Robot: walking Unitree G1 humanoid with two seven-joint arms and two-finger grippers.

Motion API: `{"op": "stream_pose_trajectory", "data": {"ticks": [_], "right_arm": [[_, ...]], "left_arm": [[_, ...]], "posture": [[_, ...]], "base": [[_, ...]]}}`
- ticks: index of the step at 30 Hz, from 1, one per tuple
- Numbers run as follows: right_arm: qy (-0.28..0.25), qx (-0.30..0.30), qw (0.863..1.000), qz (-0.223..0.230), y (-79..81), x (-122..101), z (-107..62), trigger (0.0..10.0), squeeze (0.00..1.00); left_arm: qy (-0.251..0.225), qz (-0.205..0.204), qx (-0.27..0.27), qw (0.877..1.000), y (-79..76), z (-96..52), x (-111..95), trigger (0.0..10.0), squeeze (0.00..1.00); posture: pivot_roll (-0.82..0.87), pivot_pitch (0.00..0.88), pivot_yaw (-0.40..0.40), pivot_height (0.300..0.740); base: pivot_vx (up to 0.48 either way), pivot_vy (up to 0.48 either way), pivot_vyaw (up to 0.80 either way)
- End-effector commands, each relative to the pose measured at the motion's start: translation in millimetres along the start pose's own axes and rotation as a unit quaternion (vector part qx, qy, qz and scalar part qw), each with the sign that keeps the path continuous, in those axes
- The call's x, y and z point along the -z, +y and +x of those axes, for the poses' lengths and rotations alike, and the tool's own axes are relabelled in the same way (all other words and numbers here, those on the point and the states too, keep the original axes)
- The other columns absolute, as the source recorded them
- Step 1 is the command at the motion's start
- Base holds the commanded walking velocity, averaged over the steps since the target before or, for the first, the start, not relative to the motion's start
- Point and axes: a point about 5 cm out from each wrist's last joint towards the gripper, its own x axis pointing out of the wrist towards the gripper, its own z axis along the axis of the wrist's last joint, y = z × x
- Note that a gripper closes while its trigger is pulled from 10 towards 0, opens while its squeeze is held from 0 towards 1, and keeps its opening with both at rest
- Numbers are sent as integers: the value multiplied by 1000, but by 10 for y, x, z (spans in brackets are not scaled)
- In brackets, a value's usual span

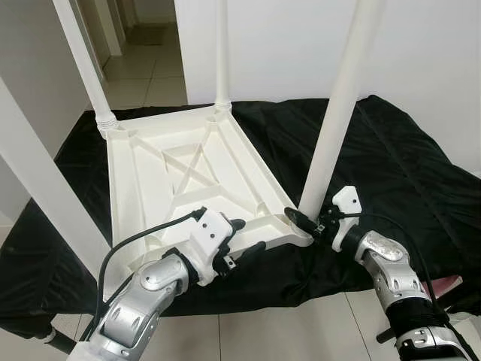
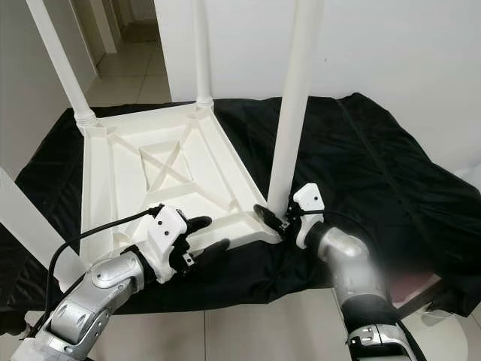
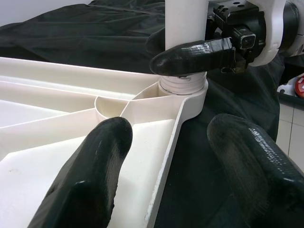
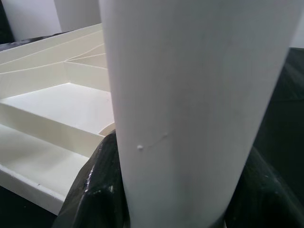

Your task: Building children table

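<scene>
A: From the head cameras, where is the children's table?
B: It lies upside down on the surface draped with a black cloth, ribbed underside up, with white legs standing at its corners. The near-right leg rises from its corner socket.

A: And the grippers there?
B: The right gripper is clamped around the base of that near-right leg, just above the socket. The left gripper sits at the table's near edge with its fingers spread, holding nothing.

A: What does the left wrist camera give?
B: Its two black fingers are parted over the table's rim, one above the white underside, the other above the cloth. Beyond them a finger of the right gripper presses against the leg, right above the threaded collar seated in the corner.

A: The right wrist camera?
B: The white leg stands very close, with a black finger hugging each side of it. The table's ribs lie behind.
</scene>
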Motion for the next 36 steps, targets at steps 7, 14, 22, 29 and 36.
{"op": "stream_pose_trajectory", "data": {"ticks": [7,14,22,29,36], "right_arm": [[-8,21,1000,20,58,27,-40,10000,0],[15,76,997,30,193,91,-32,10000,0],[22,196,978,63,307,103,-34,10000,0],[35,308,944,114,454,133,0,10000,0],[32,394,909,135,661,70,152,10000,0]], "left_arm": [[7,0,16,1000,-14,-21,26,10000,0],[4,-5,4,1000,-16,-30,38,10000,0],[6,-7,9,1000,-51,-24,60,10000,0],[6,-8,9,1000,-60,-25,64,10000,0],[3,-10,0,1000,-50,-28,61,10000,0]], "posture": [[-17,0,43,740],[-27,0,40,740],[-34,0,35,740],[-27,0,22,740],[-16,0,15,740]], "base": [[0,0,0],[0,0,0],[0,0,0],[0,0,0],[0,0,0]]}}
